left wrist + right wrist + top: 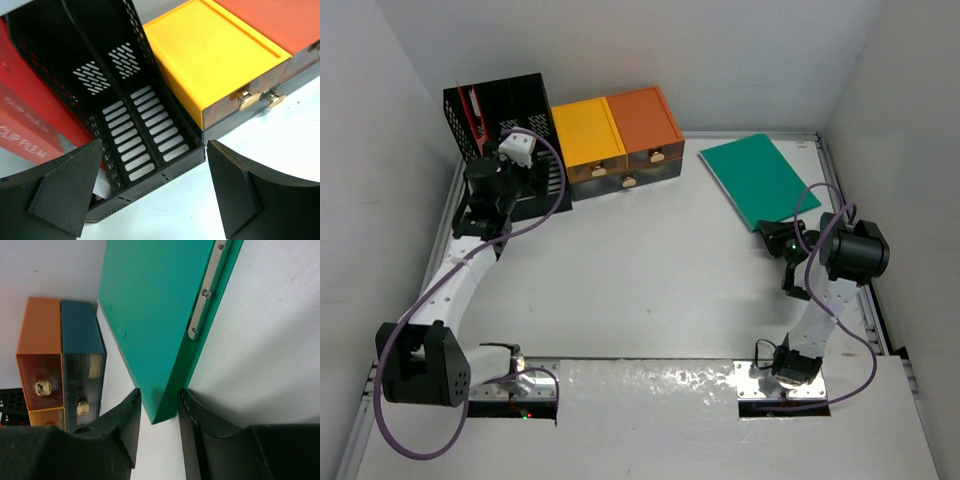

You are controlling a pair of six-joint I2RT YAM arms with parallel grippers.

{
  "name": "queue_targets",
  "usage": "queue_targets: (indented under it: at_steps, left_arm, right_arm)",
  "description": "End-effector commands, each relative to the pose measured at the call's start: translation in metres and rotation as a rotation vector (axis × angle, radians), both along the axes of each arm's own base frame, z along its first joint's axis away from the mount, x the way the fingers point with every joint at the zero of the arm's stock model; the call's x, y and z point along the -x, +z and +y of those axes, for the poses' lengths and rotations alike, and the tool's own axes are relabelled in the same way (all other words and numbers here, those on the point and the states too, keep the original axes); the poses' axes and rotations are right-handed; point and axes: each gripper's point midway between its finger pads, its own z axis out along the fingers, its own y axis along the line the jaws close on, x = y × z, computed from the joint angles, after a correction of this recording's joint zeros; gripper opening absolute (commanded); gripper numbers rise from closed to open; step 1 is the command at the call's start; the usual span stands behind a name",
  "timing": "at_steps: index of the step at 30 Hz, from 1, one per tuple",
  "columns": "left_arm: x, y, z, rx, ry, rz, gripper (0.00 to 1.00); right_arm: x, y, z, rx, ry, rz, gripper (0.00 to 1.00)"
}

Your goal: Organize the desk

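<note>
The white flat desk (650, 290) fills the overhead view. At three o'clock the right gripper (160, 407) is closing around a corner of the flat green clip folder (150, 320); judged, the step in hand is lifting it; next it wants carrying to the black perforated file rack (135, 125) at eleven o'clock. The left gripper (152, 187) hangs spread before that rack; its wrist view shows the empty slots and a red file (30, 115).

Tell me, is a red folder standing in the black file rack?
Yes. In the left wrist view a red clip file stands in the black file rack's left compartment.
</note>
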Motion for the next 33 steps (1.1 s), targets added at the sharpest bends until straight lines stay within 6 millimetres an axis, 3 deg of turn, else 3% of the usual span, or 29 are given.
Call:
queue_targets:
  at_steps: [1,6,14,16,33]
  left_arm:
    - [-0.004,0.018,-0.007,-0.021,0.001,-0.041,0.84]
    - [-0.008,0.022,-0.012,-0.019,0.004,-0.048,0.84]
    - [-0.011,0.02,-0.035,-0.016,-0.027,-0.037,0.84]
    - [-0.011,0.018,-0.043,-0.029,-0.046,-0.035,0.84]
    - [-0.011,0.008,-0.047,-0.088,-0.024,-0.02,0.84]
  right_arm:
    - [0.003,0.0,0.0,-0.01,-0.012,-0.011,0.35]
    - [0.0,0.005,0.001,0.006,0.003,-0.026,0.31]
    - [0.02,0.011,-0.001,0.077,-0.012,0.003,0.34]
    - [0.019,0.013,0.002,0.068,-0.002,-0.006,0.34]
    - [-0.001,0.036,-0.001,0.046,0.003,-0.084,0.36]
